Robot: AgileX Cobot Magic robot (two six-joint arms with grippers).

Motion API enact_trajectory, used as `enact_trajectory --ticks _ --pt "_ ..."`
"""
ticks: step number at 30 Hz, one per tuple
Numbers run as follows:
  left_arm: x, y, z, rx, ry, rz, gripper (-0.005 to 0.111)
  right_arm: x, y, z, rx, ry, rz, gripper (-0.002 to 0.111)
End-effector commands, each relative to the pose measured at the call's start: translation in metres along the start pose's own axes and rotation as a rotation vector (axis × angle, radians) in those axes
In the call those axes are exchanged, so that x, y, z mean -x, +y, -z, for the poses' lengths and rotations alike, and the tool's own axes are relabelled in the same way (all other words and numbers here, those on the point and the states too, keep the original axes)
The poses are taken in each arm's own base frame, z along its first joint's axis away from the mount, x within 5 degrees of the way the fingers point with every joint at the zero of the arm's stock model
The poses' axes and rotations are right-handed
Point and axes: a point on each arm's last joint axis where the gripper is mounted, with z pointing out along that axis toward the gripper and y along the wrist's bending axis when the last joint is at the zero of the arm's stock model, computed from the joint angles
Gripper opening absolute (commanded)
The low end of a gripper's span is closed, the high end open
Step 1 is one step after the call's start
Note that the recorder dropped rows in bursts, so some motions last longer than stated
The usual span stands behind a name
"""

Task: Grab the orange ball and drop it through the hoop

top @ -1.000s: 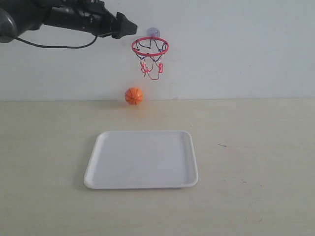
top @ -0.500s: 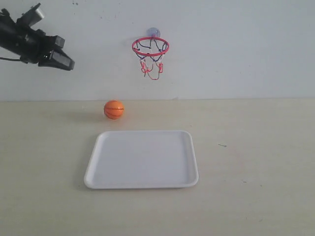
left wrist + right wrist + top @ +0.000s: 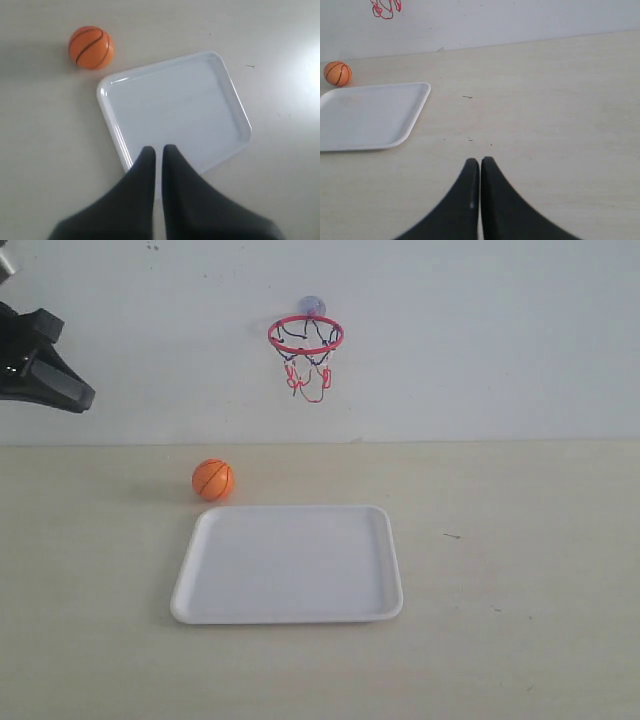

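The orange ball (image 3: 213, 480) rests on the table just beyond the far left corner of the white tray (image 3: 290, 612); it also shows in the left wrist view (image 3: 91, 47) and the right wrist view (image 3: 337, 73). The hoop (image 3: 305, 335), red ring with dangling net, hangs on the wall under its suction cup (image 3: 311, 306). My left gripper (image 3: 85, 400) is high at the left edge, well above the ball, shut and empty (image 3: 159, 148). My right gripper (image 3: 480, 161) is shut and empty over bare table, outside the exterior view.
The tray (image 3: 150, 85) lies empty in the middle of the light wooden table (image 3: 520, 570). A white wall (image 3: 480, 340) closes off the far edge. Only the net's bottom (image 3: 385, 9) shows in the right wrist view.
The left arm has pulled back from beside the hoop to the far left edge. The ball has moved left and toward the tray's corner along the table.
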Motion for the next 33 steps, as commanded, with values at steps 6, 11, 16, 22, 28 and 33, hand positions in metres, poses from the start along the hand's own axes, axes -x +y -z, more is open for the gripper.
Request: enact_trajectory --ticks 6,11,16,22,28,33 --pt "-0.101 -0.072 0.056 0.034 -0.214 0.074 0.004 0.001 0.000 0.000 0.001 -0.012 0.012 0.000" --pt "-0.170 -0.114 0.074 -0.074 -0.369 0.104 0.004 0.001 0.000 0.000 0.001 -0.012 0.012 0.000" --pt "-0.233 -0.146 0.087 -0.114 -0.472 -0.009 0.004 0.001 0.000 0.000 0.001 -0.012 0.012 0.000" --pt "-0.275 -0.178 0.111 -0.115 -0.647 -0.199 0.004 0.001 0.000 0.000 0.001 -0.012 0.012 0.000" --pt "-0.302 -0.196 0.124 -0.113 -0.766 -0.321 0.004 0.001 0.000 0.000 0.001 -0.012 0.012 0.000" --pt "-0.322 -0.202 0.132 -0.014 -0.874 -0.482 0.004 0.001 0.000 0.000 0.001 -0.012 0.012 0.000"
